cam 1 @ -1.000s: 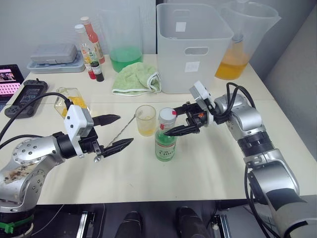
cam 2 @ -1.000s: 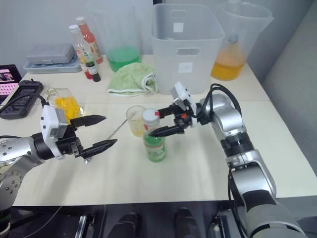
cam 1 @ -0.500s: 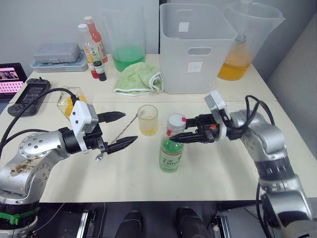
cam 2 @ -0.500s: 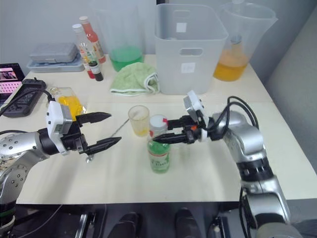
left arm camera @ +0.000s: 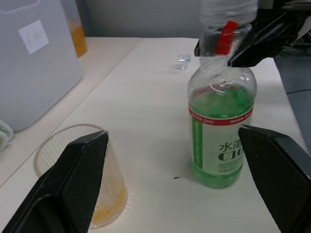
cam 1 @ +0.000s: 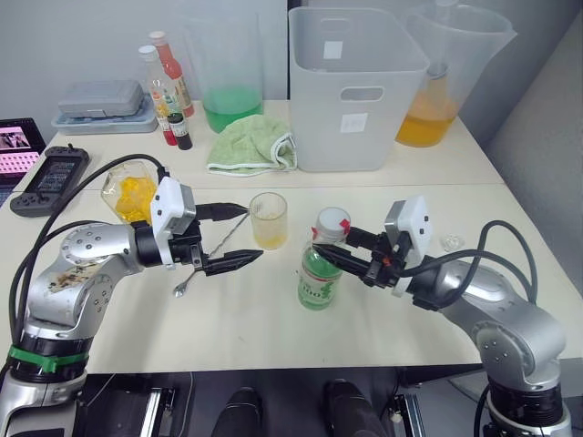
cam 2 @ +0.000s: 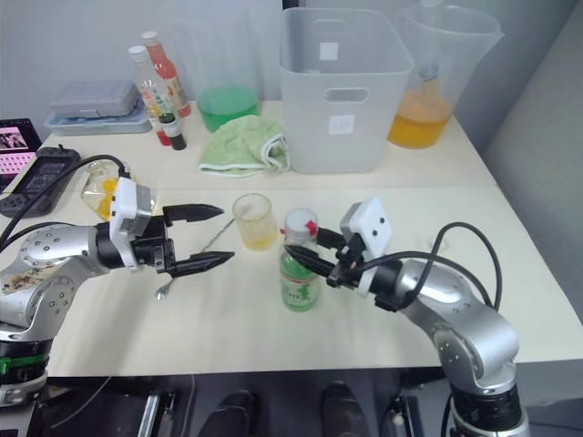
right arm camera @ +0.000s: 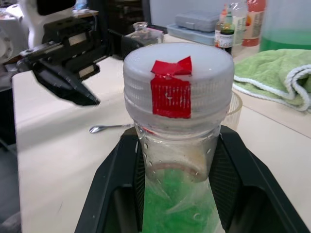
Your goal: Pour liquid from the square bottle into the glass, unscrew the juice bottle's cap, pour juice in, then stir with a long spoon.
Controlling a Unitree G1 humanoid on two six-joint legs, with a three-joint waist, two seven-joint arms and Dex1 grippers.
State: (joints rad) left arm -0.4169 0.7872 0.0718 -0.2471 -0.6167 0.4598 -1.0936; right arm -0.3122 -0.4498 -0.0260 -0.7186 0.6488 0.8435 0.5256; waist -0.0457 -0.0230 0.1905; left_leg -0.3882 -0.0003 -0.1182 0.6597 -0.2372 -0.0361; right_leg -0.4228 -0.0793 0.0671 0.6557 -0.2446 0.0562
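The juice bottle (cam 1: 317,278) stands at the table's middle, green liquid inside, its white cap (cam 1: 332,221) with a red mark still on. My right gripper (cam 1: 326,252) comes in low from the right, shut on the neck just under the cap (right arm camera: 178,82). The glass (cam 1: 269,221) holds a little yellow liquid, just left of the bottle. My left gripper (cam 1: 232,237) hangs open beside the glass, aimed at the bottle (left arm camera: 221,141). Beneath it lies the long spoon (cam 1: 208,262). The square bottle (cam 1: 132,189) with orange liquid sits at the left.
A white bin (cam 1: 357,91) stands at the back, with a pitcher of green liquid (cam 1: 232,77) and a pitcher of orange liquid (cam 1: 448,82) on either side. A green cloth (cam 1: 250,146), sauce bottles (cam 1: 164,86), a grey box (cam 1: 96,105) and a handheld device (cam 1: 50,173) are nearby.
My right arm has swung round from the back right to reach in from the right, its fingers still at the neck. My left gripper has moved closer to the glass.
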